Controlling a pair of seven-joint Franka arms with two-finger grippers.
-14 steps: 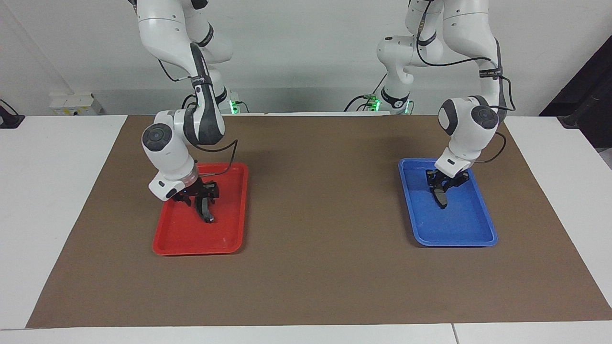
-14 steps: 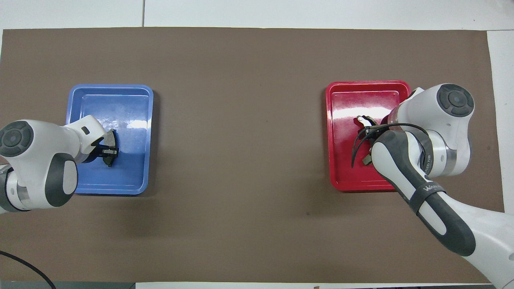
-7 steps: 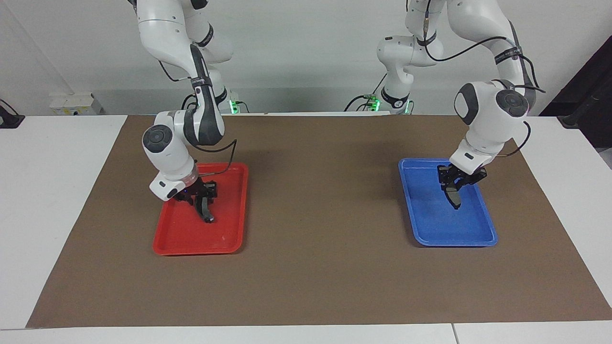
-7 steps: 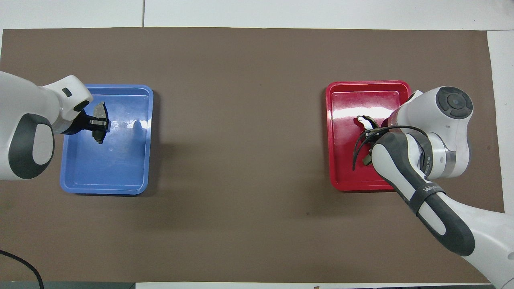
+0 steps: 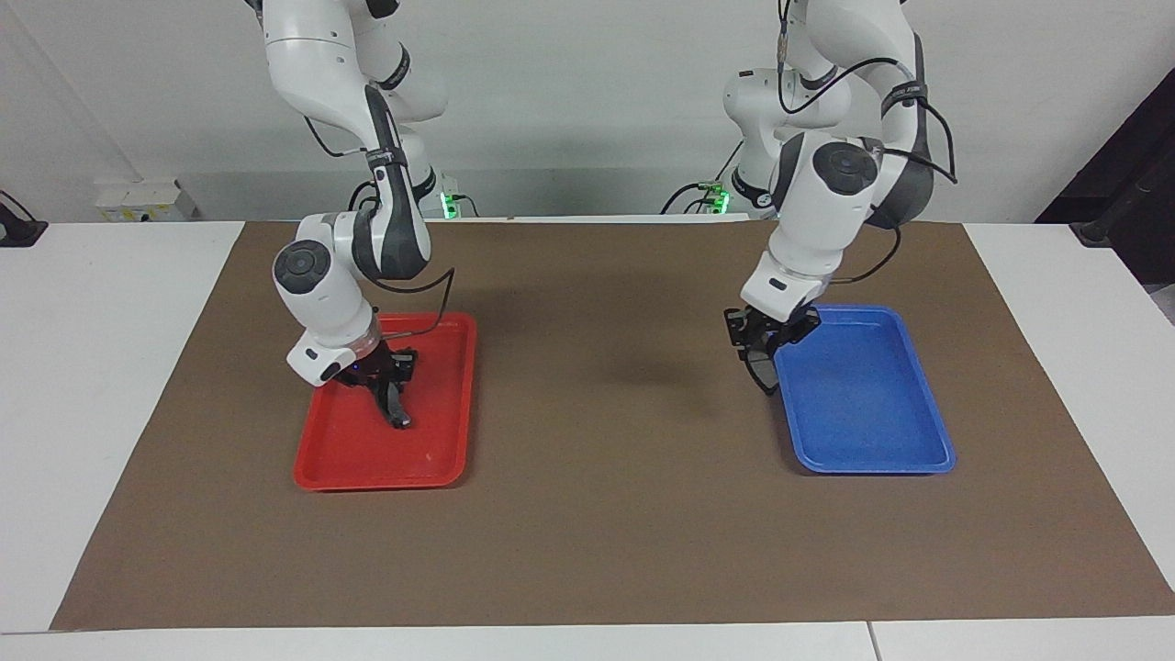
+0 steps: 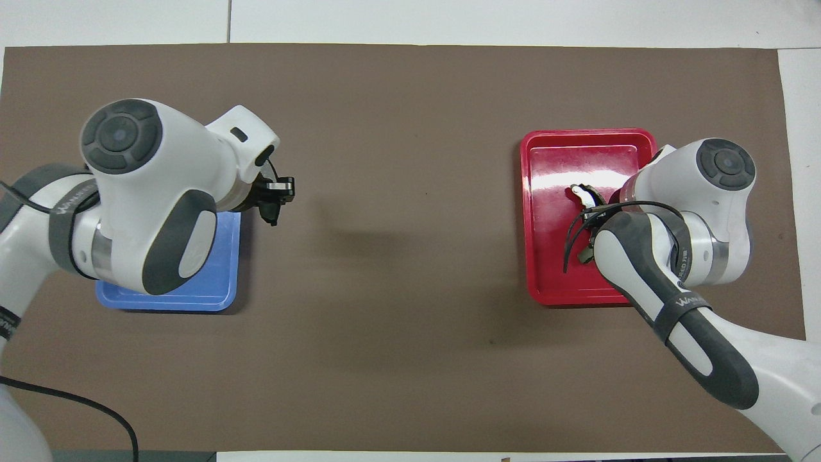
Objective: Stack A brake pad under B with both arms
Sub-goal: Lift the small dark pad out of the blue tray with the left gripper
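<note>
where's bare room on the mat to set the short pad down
The widest free patch is the brown mat between the red tray and the blue tray. It is crowded in the red tray, where the right gripper is shut on B. The left gripper holds the A brake pad over the mat beside the blue tray.

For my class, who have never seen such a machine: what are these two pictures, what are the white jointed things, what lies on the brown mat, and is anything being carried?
The white jointed things are two robot arms, each ending in a black two-fingered claw. One picture faces the robots from across the table; the other looks steeply down from above their end.

On the brown mat lie a red tray and a blue tray.

The left claw is raised over the blue tray's edge toward the mat's middle, shut on the short dark grey brake pad.

The right claw is down in the red tray, shut on the longer curved black pad.
</note>
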